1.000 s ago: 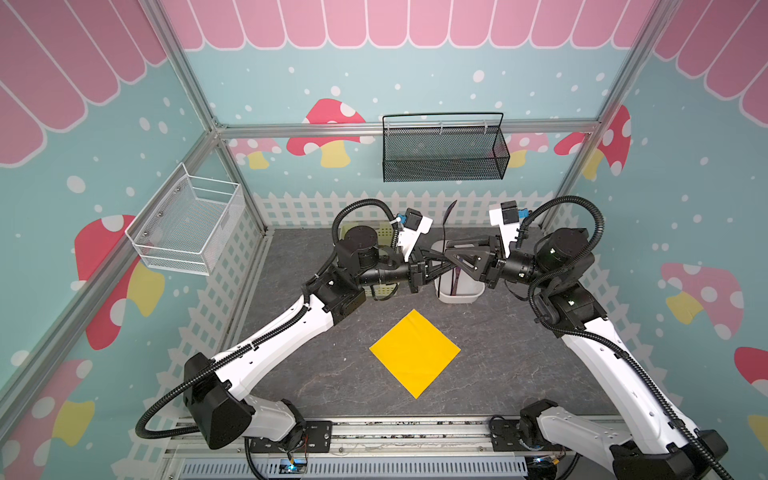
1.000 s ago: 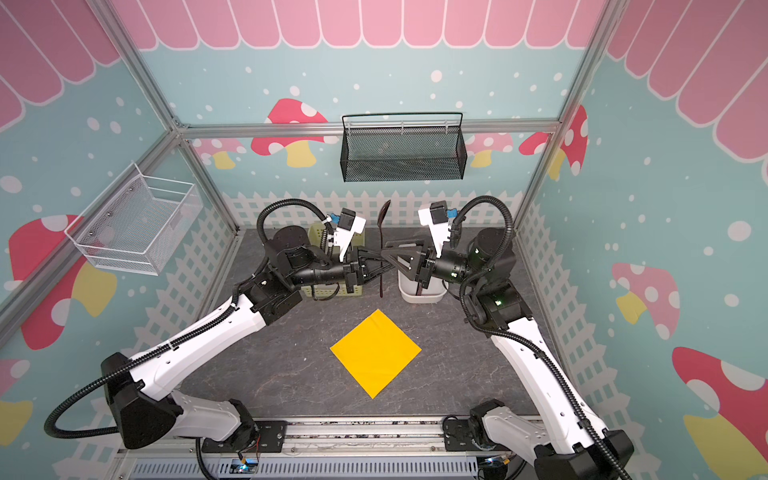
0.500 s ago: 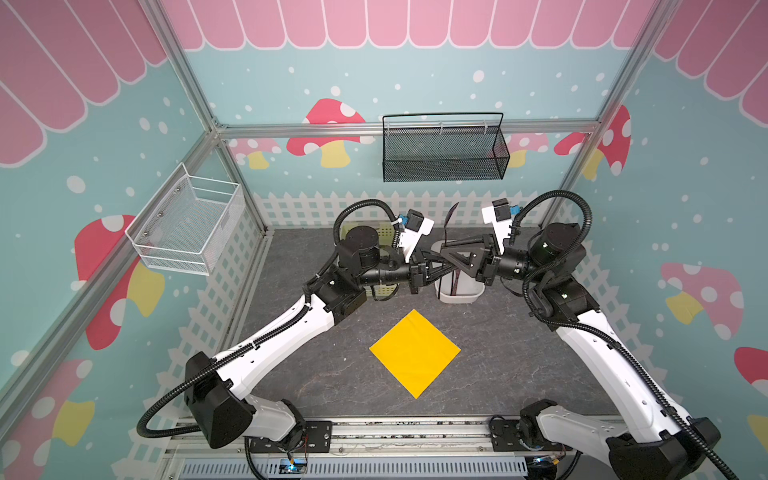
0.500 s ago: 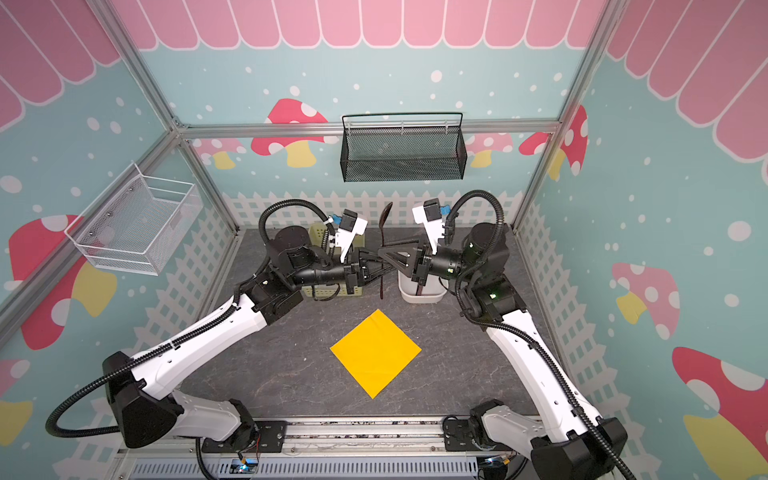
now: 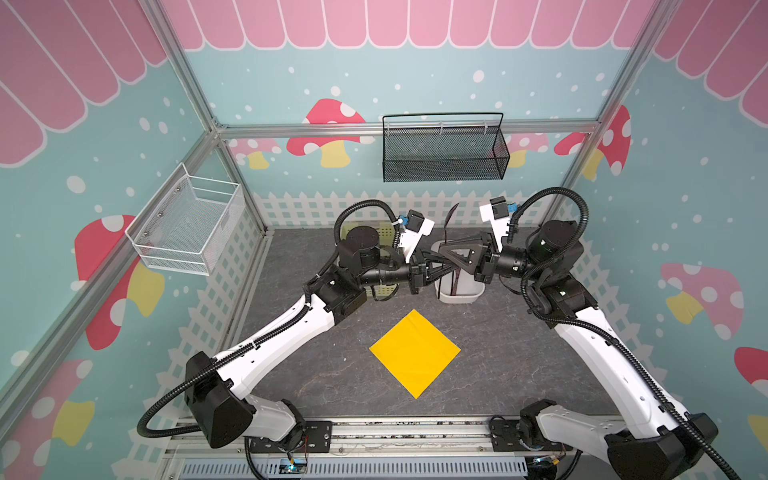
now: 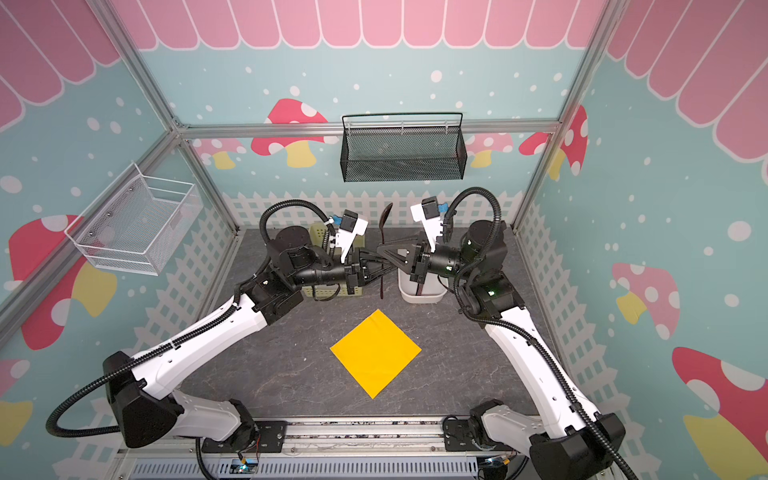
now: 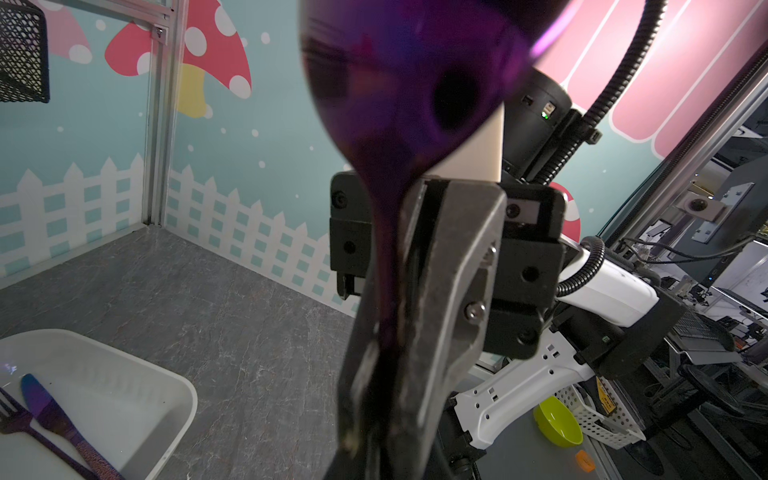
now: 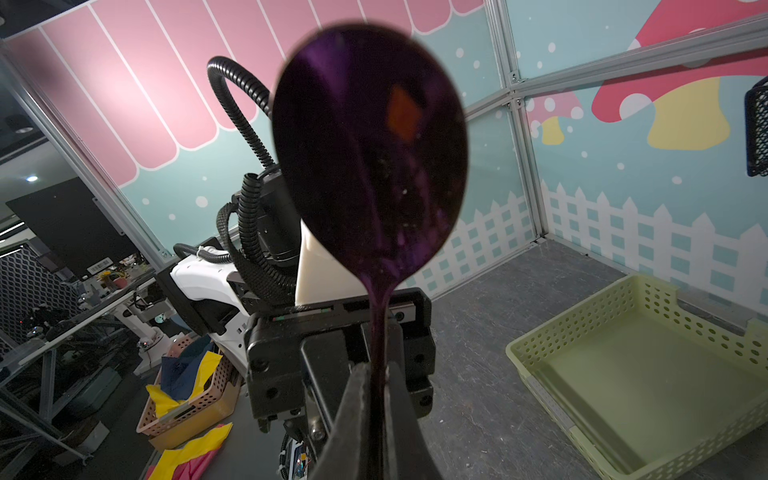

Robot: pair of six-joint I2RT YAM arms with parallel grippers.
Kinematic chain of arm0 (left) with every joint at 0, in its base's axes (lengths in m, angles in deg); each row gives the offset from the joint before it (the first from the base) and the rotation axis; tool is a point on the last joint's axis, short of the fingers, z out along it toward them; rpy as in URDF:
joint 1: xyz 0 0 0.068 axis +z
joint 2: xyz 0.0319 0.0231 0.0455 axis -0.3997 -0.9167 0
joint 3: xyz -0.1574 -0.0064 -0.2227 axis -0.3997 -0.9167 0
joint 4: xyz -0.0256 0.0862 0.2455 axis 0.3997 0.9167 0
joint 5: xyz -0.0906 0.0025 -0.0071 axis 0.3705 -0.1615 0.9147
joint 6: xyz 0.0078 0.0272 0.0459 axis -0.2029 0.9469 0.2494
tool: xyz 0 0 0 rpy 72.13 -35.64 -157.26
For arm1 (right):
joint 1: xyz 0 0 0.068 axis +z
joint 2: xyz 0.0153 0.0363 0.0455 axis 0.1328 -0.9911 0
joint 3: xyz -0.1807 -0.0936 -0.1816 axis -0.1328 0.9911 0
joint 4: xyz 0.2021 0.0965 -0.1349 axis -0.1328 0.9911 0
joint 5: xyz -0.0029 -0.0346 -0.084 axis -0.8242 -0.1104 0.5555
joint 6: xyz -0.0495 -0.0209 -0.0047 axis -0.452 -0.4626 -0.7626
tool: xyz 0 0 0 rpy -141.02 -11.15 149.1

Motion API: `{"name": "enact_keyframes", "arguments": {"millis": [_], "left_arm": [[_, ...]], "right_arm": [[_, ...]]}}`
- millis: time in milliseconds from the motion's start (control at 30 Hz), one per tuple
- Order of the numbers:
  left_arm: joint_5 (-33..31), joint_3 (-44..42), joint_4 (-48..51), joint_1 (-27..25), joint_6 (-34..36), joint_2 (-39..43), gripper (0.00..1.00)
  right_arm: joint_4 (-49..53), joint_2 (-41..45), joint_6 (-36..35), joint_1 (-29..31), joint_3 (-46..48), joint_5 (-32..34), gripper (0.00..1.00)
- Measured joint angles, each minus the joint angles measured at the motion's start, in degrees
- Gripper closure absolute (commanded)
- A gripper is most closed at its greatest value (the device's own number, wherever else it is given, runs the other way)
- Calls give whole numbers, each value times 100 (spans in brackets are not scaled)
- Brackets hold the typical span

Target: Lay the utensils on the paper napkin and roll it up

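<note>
The left gripper [image 6: 384,268] is clamped on the thin handle of the spoon [image 6: 386,214], holding it upright in the air above the back of the desk [image 5: 332,374]. The right gripper [image 6: 380,251] comes in from 3 o'clock and is closed on the same handle, just above the left one's grip. In the right wrist view the handle sits pinched between its two fingers [image 8: 353,415]. The two grippers point at each other, tip to tip, with the spoon's dark purple bowl standing up at 12 o'clock over them.

Directly beneath the spoon's lower end, slightly toward 3 o'clock, stands the white bin [image 5: 461,297]. The left wrist view shows a fork [image 7: 12,415] and a purple-blue knife [image 7: 50,411] lying side by side inside it. At 9 o'clock from the grippers, partly hidden behind the left arm in both top views, sits the pale green basket [image 8: 623,374], which the right wrist view shows with nothing in it.

The paper napkin [image 5: 414,353] lies flat and unrolled on the desk at 6 o'clock from the grippers, turned corner-on like a diamond, well apart from the bin and the basket, with no cutlery on it.
</note>
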Motion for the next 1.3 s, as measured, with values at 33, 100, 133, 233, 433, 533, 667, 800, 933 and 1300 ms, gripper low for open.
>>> {"name": "enact_keyframes", "arguments": {"millis": [33, 100, 133, 233, 433, 533, 667, 800, 933, 1300], "left_arm": [[-4, -2, 0, 0, 2, 0, 100], [-13, -2, 2, 0, 4, 2, 100], [-20, -2, 4, 0, 7, 2, 100], [-68, -2, 33, -4, 17, 13, 98], [-289, -42, 190, -4, 44, 52, 70], [-420, -173, 295, 13, 42, 166, 65], [-590, -409, 557, 109, 85, 501, 63], [-833, -614, 953, 376, 170, 949, 63], [-1117, -678, 1596, 907, 275, 1325, 62], [-2155, -1228, 2903, 2264, 1045, 1637, 63]], "right_arm": [[0, 0, 0, 0, 0, 0, 98], [0, 0, 0, 0, 0, 2, 100], [0, 0, -2, 0, 0, 4, 100], [2, 0, -7, 4, 0, 20, 100], [203, 2, -162, 13, -20, 142, 100], [466, 4, -291, 15, -57, 330, 100], [999, -9, -476, 24, -219, 745, 100], [1572, -103, -664, 160, -448, 1290, 100], [2212, -293, -732, 452, -538, 2033, 100], [3355, -866, 142, 1685, 74, 3880, 100]]}}
